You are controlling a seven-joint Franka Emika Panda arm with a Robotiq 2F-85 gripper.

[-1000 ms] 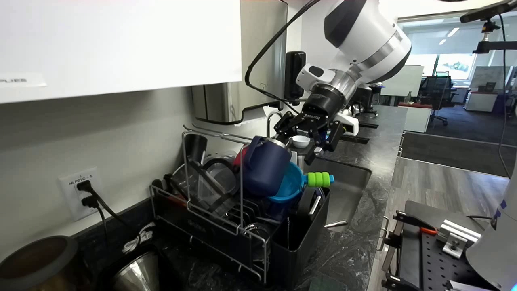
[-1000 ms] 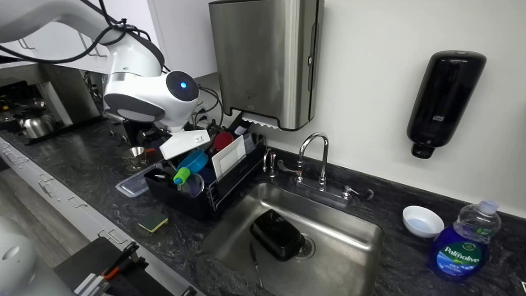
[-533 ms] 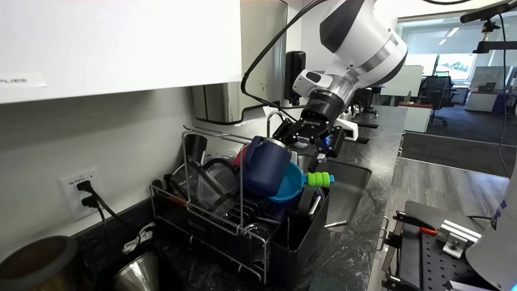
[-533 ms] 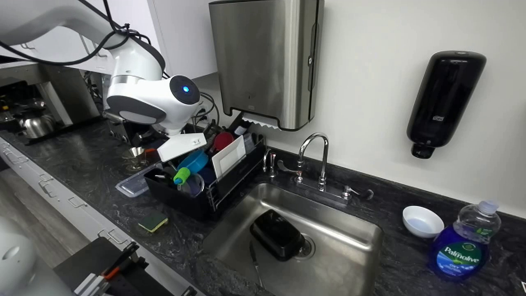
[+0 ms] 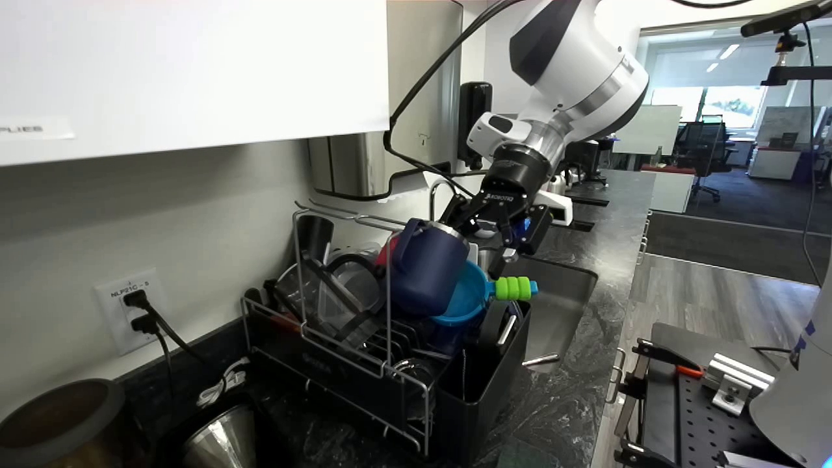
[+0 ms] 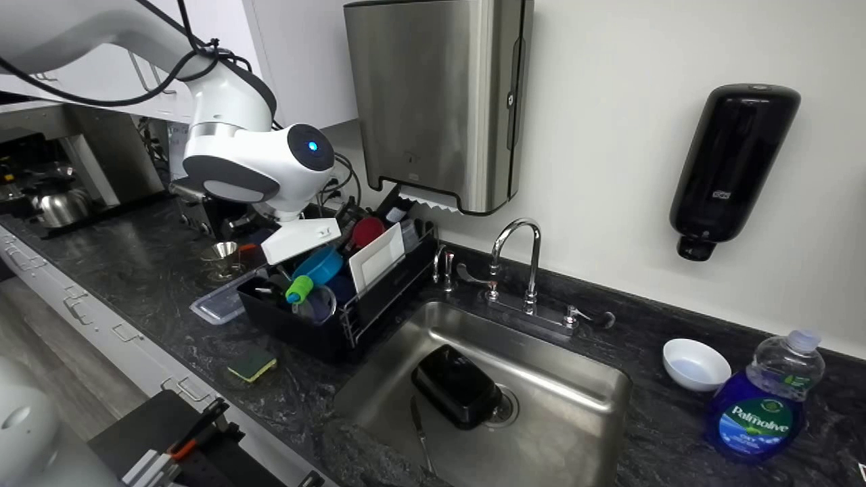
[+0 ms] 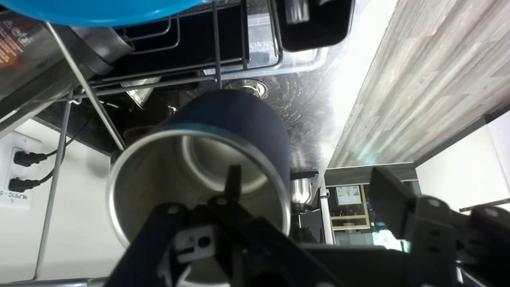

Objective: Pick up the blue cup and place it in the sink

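Note:
The blue cup is a dark navy mug (image 5: 429, 270) with a steel rim, tilted on top of the dish rack. In the wrist view the mug (image 7: 255, 115) faces me with its mouth open. My gripper (image 5: 478, 244) is at the mouth. In the wrist view the gripper (image 7: 306, 183) is open, with one finger over or inside the mouth and the other outside, clear of the rim; contact cannot be told. The steel sink (image 6: 528, 439) shows beside the rack; part of it (image 5: 552, 312) shows behind the rack. The white wrist housing (image 6: 301, 240) hides the fingers there.
The dish rack (image 5: 315, 361) holds a light blue strainer (image 5: 471, 299) with a green handle, touching or near the mug. A white plate (image 6: 379, 257) stands at its sink side. A black dish (image 6: 453, 382) and a knife (image 6: 419, 426) lie in the sink, under the faucet (image 6: 531, 270).
My gripper has shifted slightly left and down in an exterior view, bringing one finger to the mug's mouth. The mug has not moved, and the fingers stay open.

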